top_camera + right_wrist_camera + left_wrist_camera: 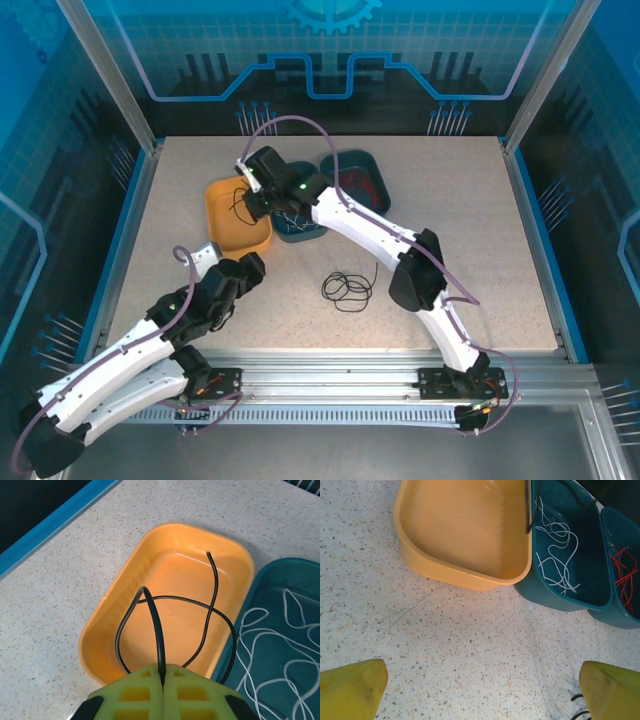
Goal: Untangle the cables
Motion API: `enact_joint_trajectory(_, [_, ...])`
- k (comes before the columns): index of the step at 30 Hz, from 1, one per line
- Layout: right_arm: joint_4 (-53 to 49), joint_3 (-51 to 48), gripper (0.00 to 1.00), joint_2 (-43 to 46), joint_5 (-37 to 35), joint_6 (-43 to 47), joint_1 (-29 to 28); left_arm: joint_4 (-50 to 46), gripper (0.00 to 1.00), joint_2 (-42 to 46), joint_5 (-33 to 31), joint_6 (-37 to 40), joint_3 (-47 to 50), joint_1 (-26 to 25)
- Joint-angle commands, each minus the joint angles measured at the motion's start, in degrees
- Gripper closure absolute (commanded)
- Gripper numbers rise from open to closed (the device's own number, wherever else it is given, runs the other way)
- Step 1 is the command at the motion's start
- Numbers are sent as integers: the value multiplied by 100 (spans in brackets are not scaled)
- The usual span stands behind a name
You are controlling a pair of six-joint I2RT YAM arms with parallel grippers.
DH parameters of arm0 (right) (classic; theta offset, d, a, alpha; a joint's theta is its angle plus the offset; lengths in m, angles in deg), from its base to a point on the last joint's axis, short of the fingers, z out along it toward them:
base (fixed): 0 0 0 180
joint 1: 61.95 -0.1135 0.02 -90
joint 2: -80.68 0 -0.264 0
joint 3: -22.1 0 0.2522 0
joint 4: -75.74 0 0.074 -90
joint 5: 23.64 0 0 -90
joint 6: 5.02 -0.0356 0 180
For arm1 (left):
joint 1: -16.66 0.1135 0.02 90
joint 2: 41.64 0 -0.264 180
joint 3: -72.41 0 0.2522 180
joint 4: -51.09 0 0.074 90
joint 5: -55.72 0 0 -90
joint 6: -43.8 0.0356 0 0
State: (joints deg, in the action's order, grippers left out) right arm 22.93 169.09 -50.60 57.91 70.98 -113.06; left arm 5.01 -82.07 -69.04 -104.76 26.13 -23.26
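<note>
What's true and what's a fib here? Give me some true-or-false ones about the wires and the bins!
1. The right tool is shut on a black wire over the orange bin. True.
2. The white wire lies in the orange bin. False: it lies in a teal bin.
3. The left tool is open and holds nothing. True.
4. The red wire lies on the bare table. False: it lies in the other teal bin.
5. A second black wire lies on the table. True.
</note>
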Motion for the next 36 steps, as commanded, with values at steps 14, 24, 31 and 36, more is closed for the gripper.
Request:
enact_joint_trajectory(14, [-367,1196,78,-1243,808,11,66,-46,1,52,-86,51,15,6])
enact_joint_trajectory(24, [-276,651,68,-674,550,58,127,109,1,36,-56,137,34,6])
enact_joint_trajectory(31, [-23,-639,63,458,68,-187,239,629,1,11,357,912,0,12])
enact_joint_trajectory(36, [272,-2123,55,1562,-452,-363,311,1222,1,-309,1039,1745,-134,19])
